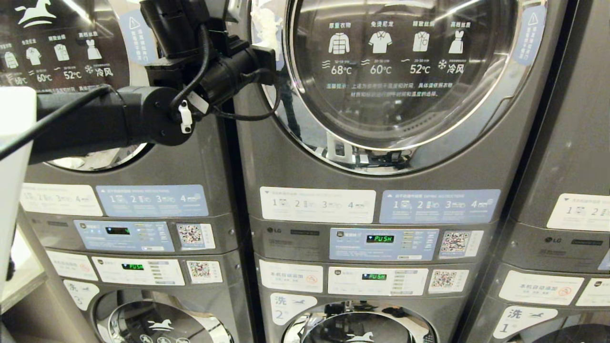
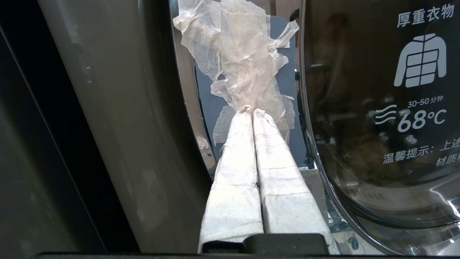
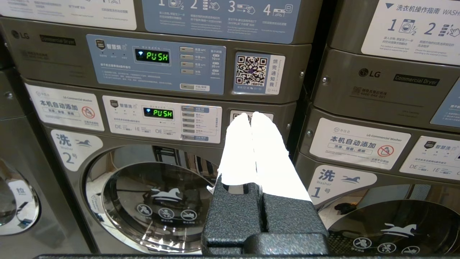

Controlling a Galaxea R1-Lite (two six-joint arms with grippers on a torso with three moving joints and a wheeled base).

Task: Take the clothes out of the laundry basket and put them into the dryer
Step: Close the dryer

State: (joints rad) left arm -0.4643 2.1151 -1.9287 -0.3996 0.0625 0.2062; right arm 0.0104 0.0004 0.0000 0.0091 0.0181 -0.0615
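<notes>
The dryer (image 1: pixel 267 157) in the middle of the row has a round glass door (image 1: pixel 400 71) that stands closed. My left arm (image 1: pixel 143 114) reaches up to that door's left edge. In the left wrist view my left gripper (image 2: pixel 251 110) is shut, its white-wrapped fingers (image 2: pixel 237 172) pressed together. Their tips touch a patch of white tape (image 2: pixel 244 54) in the recess beside the door glass (image 2: pixel 377 126). My right gripper (image 3: pixel 251 115) is shut and empty, pointing at the panel of washer 2 (image 3: pixel 158 113). The laundry basket and the clothes are out of view.
Stacked grey machines fill the view: a dryer on the left (image 1: pixel 119 200), one on the right (image 1: pixel 572 143), and washer doors below (image 1: pixel 357 328). The displays read PUSH (image 1: pixel 380 238). A white surface (image 1: pixel 14 143) sits at the far left edge.
</notes>
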